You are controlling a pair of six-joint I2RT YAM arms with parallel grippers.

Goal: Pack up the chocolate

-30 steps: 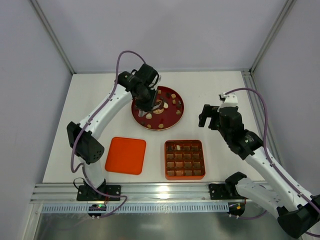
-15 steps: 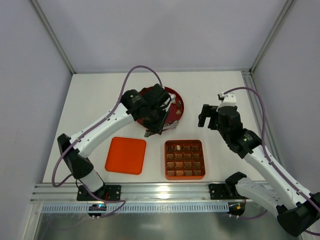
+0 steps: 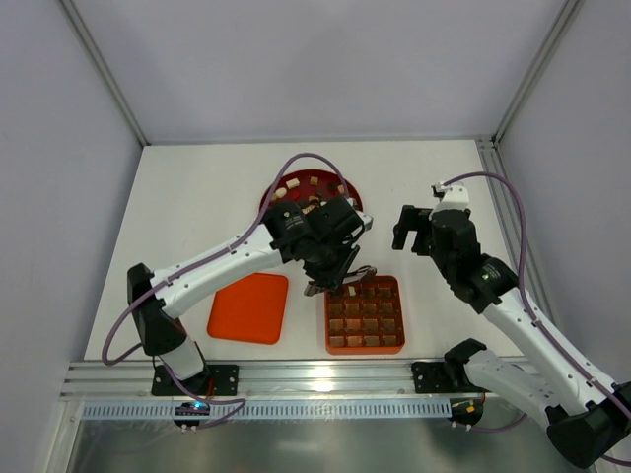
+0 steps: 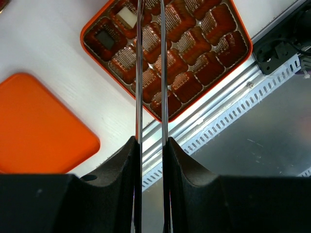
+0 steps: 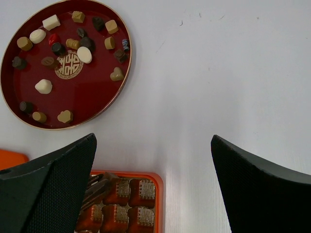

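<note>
left pincer (image 4: 149,7), tips off the top edge

Two robot arms standing at near edge: left arm (image 3: 217,261), right arm (image 3: 513,315). One round dark-red plate (image 5: 92,97) sitting far centre. About twenty-two chocolate pieces (image 5: 84,54) lying on it: four cream, one red-wrapped, one striped, rest tan or dark brown. One orange-red gridded tray (image 3: 364,350) sitting near centre, showing sixteen compartments, four by four. Two pieces resting in tray: one cream piece (image 4: 127,17), one dark piece (image 4: 104,39). One flat orange lid (image 3: 248,306) lying left of tray.
</note>
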